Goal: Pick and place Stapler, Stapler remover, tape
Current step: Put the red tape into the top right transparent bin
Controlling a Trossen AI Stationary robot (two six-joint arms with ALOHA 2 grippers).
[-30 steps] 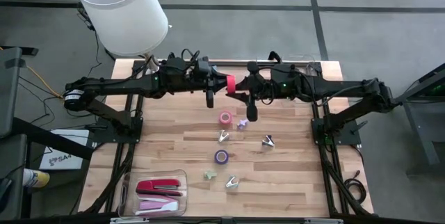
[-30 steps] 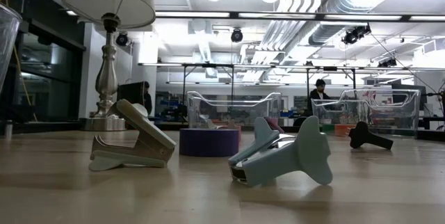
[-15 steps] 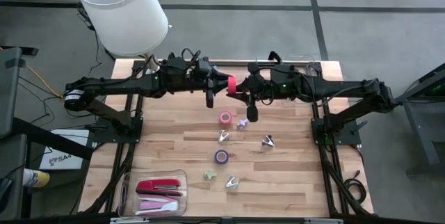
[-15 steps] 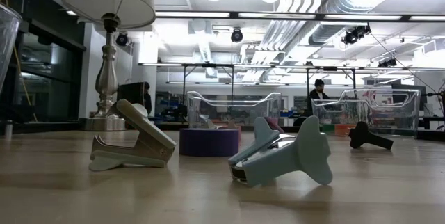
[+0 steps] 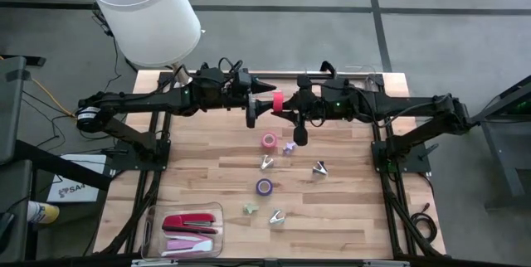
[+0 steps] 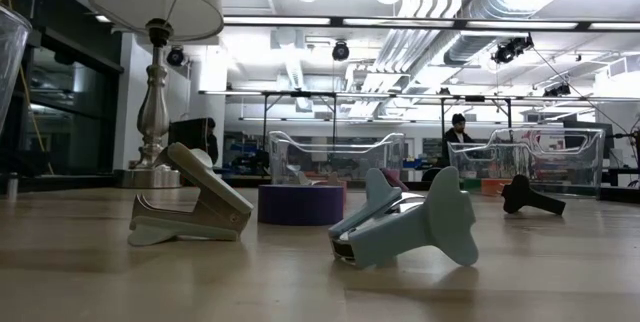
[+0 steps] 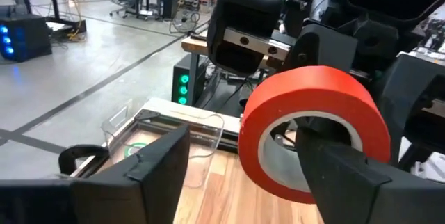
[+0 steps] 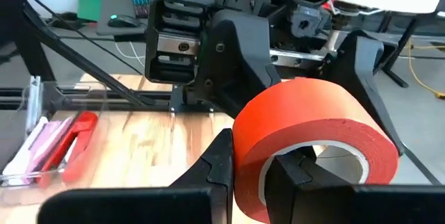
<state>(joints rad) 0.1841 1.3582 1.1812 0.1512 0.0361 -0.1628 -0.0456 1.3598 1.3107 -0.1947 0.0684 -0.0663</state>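
Note:
A red-orange tape roll (image 5: pixel 277 101) hangs high above the table's far middle, between my two grippers, which face each other. My right gripper (image 5: pixel 287 106) (image 8: pixel 254 161) is shut on the roll. My left gripper (image 5: pixel 262 103) (image 7: pixel 243 147) stands open at the roll's other side. One of its fingers (image 7: pixel 341 172) is in front of the ring's hole and the other (image 7: pixel 156 172) stands well apart from the roll. A pink tape (image 5: pixel 269 140), a purple tape (image 5: pixel 264 186) and several staple removers (image 5: pixel 266 162) lie on the table. A red stapler (image 5: pixel 191 220) lies in a clear tray (image 5: pixel 153 232). My left gripper: I cannot tell whether the finger at the ring's hole (image 7: pixel 306 123) touches the roll. My right gripper pinches the roll's wall (image 8: pixel 247 151), one finger (image 8: pixel 295 168) inside the ring and one (image 8: pixel 217 161) outside. The fingers come about level from the table's right. The roll is lifted clear, its hole facing along the fingers.
A white lamp (image 5: pixel 145 10) stands at the far left corner. In the low view a beige staple remover (image 6: pixel 190 207), the purple tape (image 6: pixel 300 204), a pale green remover (image 6: pixel 410 222) and a black one (image 6: pixel 530 195) lie on the wood. Clear bins (image 6: pixel 335 157) stand beyond.
My left gripper has opened and let go of the red-orange roll. The roll stays up in the air in my right gripper. Both arms have kept their places.

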